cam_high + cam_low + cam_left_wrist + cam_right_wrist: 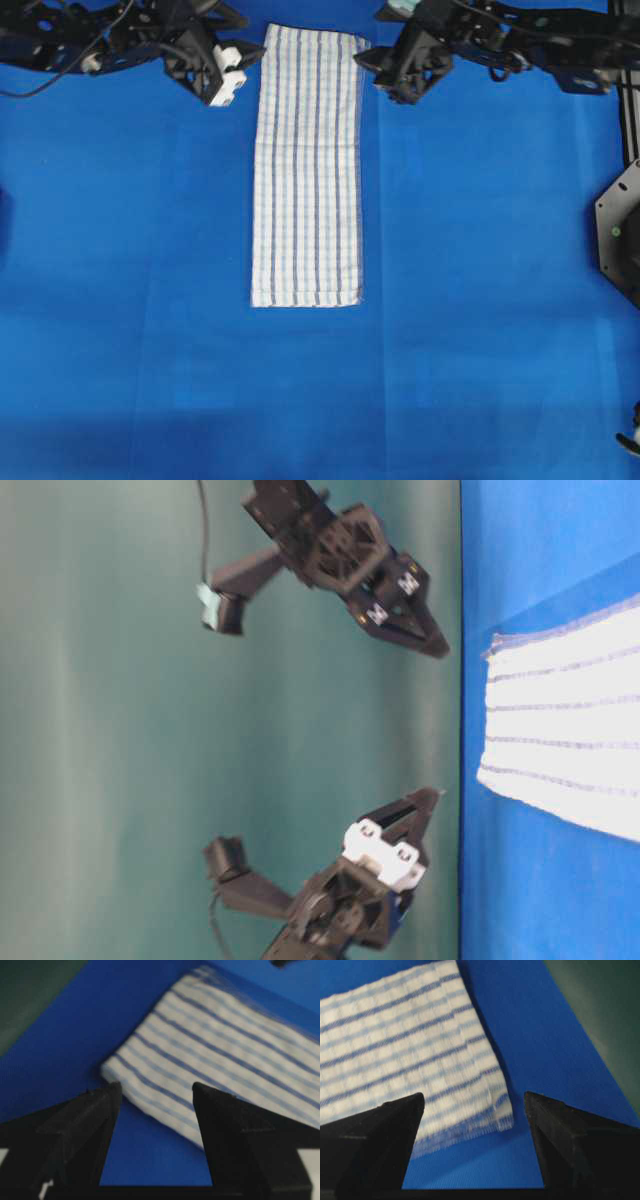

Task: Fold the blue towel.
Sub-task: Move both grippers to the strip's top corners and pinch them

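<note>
You have one towel here, a long narrow rectangle of white woven cloth with thin dark-blue and pale-blue stripes along its length. In the overhead view it lies flat in the upper middle of the frame, from near the top edge down to nearly two thirds of the way, on a plain blue sheet that covers the worktop. The weave looks coarse and slightly ribbed in the wrist views, and faint cross lines make a soft grid. The sheet is smooth, with a few light creases.

You see two claws, one at each top corner of the towel. The left claw is at the upper left of the overhead frame, just beside the towel's left corner; it has a white block near its tip. Its two black, wedge-shaped fingers stand apart with nothing between them, and the towel corner lies beyond them on the sheet.

The right claw is at the upper right, just beside the right corner. Its fingers are also spread wide and hold nothing. In the table-level view both claws are above the sheet, not touching the towel.
</note>
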`<state>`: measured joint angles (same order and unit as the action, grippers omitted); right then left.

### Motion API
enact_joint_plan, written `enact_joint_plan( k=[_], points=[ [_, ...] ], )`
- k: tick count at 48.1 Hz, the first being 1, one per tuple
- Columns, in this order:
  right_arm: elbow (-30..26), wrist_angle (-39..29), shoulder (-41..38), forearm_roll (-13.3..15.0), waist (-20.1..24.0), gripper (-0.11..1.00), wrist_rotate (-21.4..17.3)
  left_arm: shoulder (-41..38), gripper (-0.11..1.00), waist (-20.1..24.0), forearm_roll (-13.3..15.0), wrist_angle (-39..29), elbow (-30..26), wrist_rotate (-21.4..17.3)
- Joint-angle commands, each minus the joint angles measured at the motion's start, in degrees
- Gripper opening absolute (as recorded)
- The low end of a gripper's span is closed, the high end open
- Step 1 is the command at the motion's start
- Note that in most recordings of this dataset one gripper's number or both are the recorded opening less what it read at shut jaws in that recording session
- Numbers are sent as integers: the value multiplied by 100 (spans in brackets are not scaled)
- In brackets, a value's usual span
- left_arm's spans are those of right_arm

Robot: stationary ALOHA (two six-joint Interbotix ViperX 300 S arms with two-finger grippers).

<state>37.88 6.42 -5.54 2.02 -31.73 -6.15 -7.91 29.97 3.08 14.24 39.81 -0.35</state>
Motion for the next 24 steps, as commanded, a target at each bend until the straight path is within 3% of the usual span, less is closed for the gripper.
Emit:
enact_joint_plan(
  k=[1, 24],
  points=[
    [-211, 185, -149, -26, -70, 84, -18, -220, 52, 88, -18, 281, -193, -9],
    [-308, 624, -976, -185, -211, 83, -18, -1072, 53, 193, -9, 729, -448, 9]
  ],
)
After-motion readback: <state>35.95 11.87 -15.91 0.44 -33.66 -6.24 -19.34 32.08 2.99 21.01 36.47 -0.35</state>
